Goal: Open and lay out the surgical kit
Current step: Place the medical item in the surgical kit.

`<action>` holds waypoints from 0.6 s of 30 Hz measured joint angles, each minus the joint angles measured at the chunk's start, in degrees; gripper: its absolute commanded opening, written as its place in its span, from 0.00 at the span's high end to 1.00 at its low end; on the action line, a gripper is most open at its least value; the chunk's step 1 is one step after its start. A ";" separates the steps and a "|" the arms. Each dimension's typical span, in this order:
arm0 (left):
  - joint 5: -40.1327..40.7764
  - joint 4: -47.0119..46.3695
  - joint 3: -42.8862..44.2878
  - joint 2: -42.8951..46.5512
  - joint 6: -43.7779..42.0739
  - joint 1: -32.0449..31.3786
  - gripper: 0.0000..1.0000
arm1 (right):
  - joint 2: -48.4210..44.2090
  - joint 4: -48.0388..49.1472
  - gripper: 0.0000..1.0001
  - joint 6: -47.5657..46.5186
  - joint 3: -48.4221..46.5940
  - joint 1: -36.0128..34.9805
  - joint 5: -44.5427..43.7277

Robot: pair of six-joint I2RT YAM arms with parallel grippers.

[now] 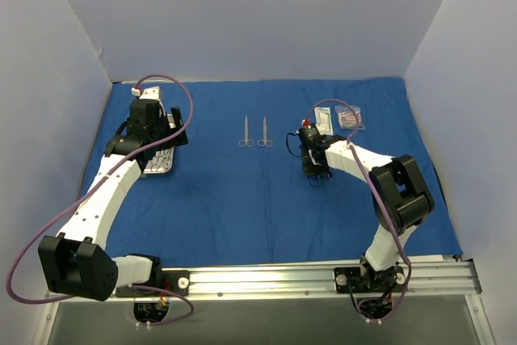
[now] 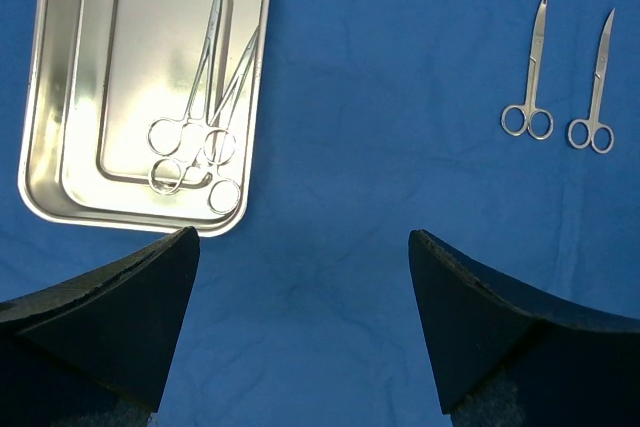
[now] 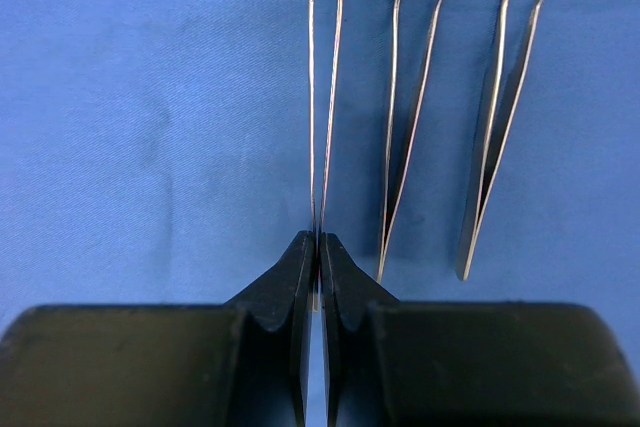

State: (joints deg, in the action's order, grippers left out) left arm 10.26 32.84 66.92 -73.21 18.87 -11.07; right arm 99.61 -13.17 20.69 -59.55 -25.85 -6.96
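The kit's royal-blue cloth (image 1: 242, 199) lies spread flat over the table. At its left stands the steel tray (image 2: 60, 77), also visible as tray (image 1: 159, 166), with silver clamps (image 2: 205, 97) lying in it. Two pairs of scissors (image 2: 530, 77) (image 2: 597, 87) rest side by side on the cloth. My left gripper (image 2: 303, 237) hangs open over bare cloth just beside the tray, holding nothing. My right gripper (image 3: 318, 239) is shut on thin tweezers (image 3: 325, 97), low over the cloth. Two other tweezers (image 3: 405, 117) (image 3: 500, 117) lie to their right.
Two small packets (image 1: 349, 117) (image 1: 323, 119) lie at the back right of the cloth, just beyond the right arm (image 1: 388, 183). White walls close in the back and both sides. A metal rail (image 1: 307, 276) runs along the near edge.
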 measured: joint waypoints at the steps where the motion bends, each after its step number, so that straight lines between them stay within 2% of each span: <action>1: -0.04 0.00 -0.02 -0.02 0.02 0.00 0.05 | 0.28 0.11 0.98 -0.15 0.00 0.00 0.00; 18: -0.70 -0.02 -0.31 -0.96 0.22 0.26 0.05 | 1.64 0.22 0.91 -2.25 0.13 0.00 0.96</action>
State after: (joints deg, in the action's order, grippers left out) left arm 9.56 32.82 66.61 -74.17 19.09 -10.81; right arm 101.25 -12.95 18.44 -59.42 -25.85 -6.00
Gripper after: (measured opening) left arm 0.950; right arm 0.084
